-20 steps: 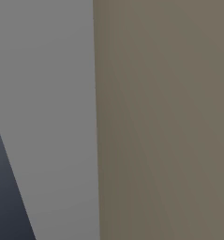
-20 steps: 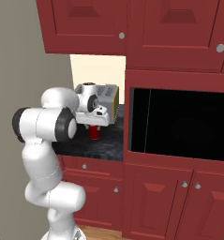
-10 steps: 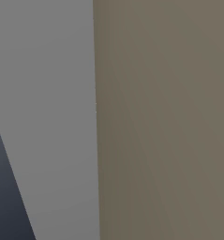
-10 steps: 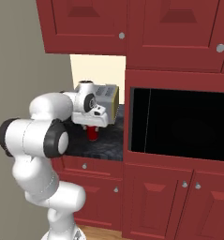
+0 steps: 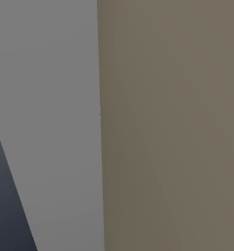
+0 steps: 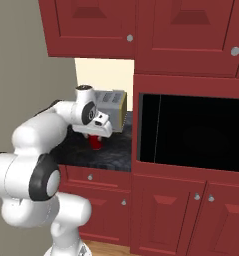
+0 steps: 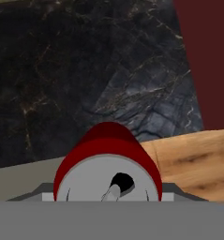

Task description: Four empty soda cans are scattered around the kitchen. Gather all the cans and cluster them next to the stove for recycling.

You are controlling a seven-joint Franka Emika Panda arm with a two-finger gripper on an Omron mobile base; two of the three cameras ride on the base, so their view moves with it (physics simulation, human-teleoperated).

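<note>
The red soda can (image 7: 107, 161) sits directly under the claw (image 6: 97, 134), a small round cylinder with a flat silver top and a dark drinking hole in it. In the hand view it lies between the two finger tips, whose grey edges show at each side of its top, so the claw looks closed on the can, gripping its smooth sides. In the right base view the can (image 6: 95, 142) hangs below the white hand, just above the counter (image 6: 98, 156). Below the claw this counter is black stone with thin pale veins, glossy and flat. Behind the claw stands a boxy silver toaster (image 6: 112, 107) with slots on its top. To the right of the claw there is a large black glass oven door (image 6: 191, 132), set in dark red cabinets (image 6: 166, 30) with raised panels and small round metal knobs. Past the counter edge, light wood planks of the floor (image 7: 193, 161) are visible.
</note>
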